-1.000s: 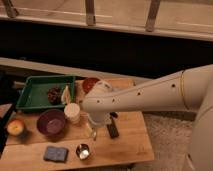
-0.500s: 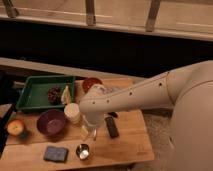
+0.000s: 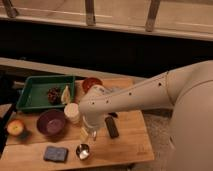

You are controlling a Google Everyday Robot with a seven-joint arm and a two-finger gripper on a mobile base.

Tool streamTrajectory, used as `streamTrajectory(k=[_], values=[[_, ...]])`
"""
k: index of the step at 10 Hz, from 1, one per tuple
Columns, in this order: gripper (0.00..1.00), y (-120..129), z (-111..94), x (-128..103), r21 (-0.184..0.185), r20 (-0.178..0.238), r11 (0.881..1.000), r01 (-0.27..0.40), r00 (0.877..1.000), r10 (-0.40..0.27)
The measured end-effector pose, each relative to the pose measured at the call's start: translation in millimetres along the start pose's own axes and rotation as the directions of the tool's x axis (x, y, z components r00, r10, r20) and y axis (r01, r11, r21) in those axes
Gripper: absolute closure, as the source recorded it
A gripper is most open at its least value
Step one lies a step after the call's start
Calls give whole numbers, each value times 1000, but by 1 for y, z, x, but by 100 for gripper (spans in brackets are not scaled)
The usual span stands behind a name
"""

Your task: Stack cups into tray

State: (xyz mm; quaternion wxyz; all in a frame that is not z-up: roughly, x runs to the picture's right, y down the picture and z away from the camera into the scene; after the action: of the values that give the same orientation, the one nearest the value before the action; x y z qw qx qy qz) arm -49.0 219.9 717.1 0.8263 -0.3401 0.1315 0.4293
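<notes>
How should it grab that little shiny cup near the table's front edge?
Probably by its rim, from straight above: the steel cup stands upright, mouth up, apart from its neighbours. The gripper hangs just behind it, near the white cup.

high downward view, gripper (image 3: pixel 89 132) lower middle

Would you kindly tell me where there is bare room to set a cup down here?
Free: the left half of the green tray, bordered by its rim and the dark food at its right end; and the front right corner of the table, past the black block. Crowded: around the end effector, hemmed by the cream cup, purple bowl and steel cup.
</notes>
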Motion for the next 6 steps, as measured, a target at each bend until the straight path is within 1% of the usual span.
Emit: streamTrajectory(k=[2,4,6], values=[[24,10,12,4,-14,-22,1000,7,1000,-7],[24,21,31,6,-44,-43,999,15,999,-17],[24,26,40,9,-66,-59,998,11,998,-15]])
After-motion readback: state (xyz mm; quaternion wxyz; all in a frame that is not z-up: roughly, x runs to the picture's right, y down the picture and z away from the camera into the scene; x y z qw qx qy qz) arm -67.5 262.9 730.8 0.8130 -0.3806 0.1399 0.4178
